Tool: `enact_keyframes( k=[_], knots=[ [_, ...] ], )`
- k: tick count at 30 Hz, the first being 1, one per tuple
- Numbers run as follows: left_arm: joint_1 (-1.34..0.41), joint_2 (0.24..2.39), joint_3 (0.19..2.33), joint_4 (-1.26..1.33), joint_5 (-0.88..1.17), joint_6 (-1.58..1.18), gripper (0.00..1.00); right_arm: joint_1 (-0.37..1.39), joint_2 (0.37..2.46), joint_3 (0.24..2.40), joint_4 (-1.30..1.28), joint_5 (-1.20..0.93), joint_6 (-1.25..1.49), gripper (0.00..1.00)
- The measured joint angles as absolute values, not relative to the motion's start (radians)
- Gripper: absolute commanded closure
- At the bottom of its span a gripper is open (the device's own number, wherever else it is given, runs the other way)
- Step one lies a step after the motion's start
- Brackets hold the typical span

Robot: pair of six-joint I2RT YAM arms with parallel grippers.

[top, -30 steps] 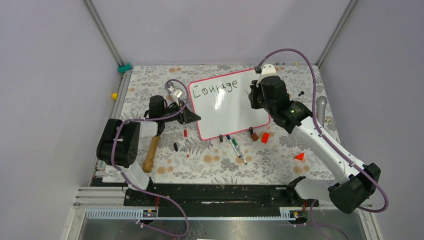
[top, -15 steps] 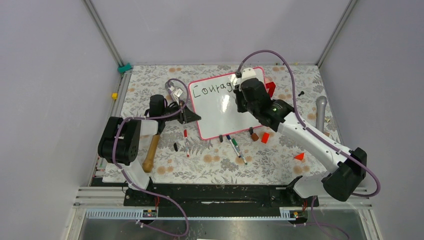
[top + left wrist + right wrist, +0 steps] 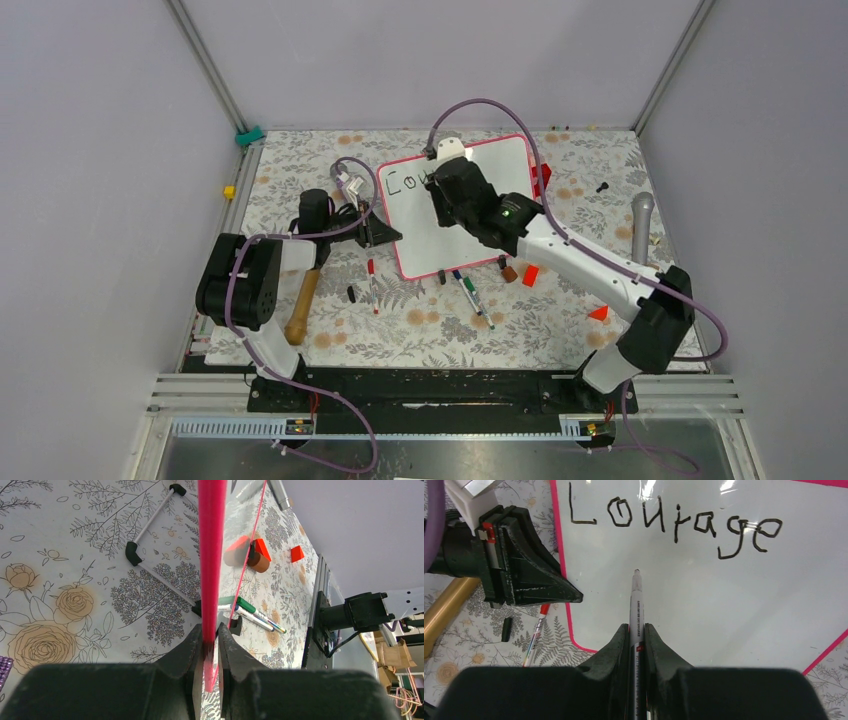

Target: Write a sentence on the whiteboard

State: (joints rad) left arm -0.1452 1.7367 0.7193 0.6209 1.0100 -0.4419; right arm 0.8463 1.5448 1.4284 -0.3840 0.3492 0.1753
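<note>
The whiteboard (image 3: pixel 497 170) is propped up at a slant on the floral table (image 3: pixel 420 330). The left gripper (image 3: pixel 210 635) pinches its pink frame at the left edge. The right gripper (image 3: pixel 637 630) is pressed together on a marker (image 3: pixel 636 600). The marker's tip points at bare white just below the handwritten word "Courage" (image 3: pixel 674 527), the only lettering on the board. Whether the tip touches cannot be told. Loose pens (image 3: pixel 470 290) lie by the board's near edge.
</note>
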Motion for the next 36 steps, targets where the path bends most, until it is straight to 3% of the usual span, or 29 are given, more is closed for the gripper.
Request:
enact_keyframes(
  k=[36],
  knots=[
    [-0.145,1.737,0.719,0.624,1.012,-0.446,1.0,0.916,1.822,1.673,-0.446,0.43,0.139,1.0]
  ],
)
